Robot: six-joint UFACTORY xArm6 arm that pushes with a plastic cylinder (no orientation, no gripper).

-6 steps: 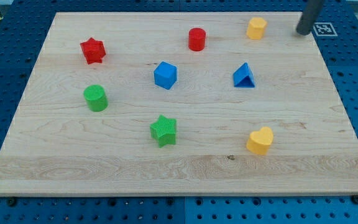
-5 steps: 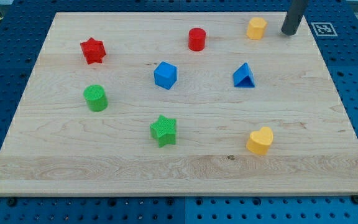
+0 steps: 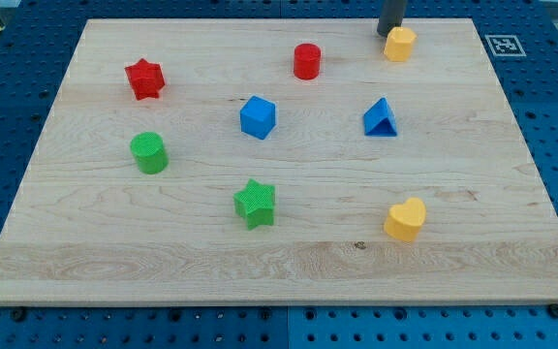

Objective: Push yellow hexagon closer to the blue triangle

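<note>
The yellow hexagon point(image 3: 400, 44) sits near the board's top edge, right of centre. The blue triangle point(image 3: 380, 118) lies below it, about a block's height and a half away. My tip point(image 3: 387, 33) is at the view's top, just behind and slightly left of the yellow hexagon, close to or touching its upper left side.
On the wooden board point(image 3: 114, 242) also lie a red cylinder point(image 3: 306, 61), a red star point(image 3: 144, 79), a blue cube point(image 3: 258, 117), a green cylinder point(image 3: 149, 153), a green star point(image 3: 255, 203) and a yellow heart point(image 3: 406, 219). A marker tag point(image 3: 505, 45) is at the board's top right.
My tip has moved left along the board's top edge, from right of the yellow hexagon to just behind its upper left side. No block has visibly moved.
</note>
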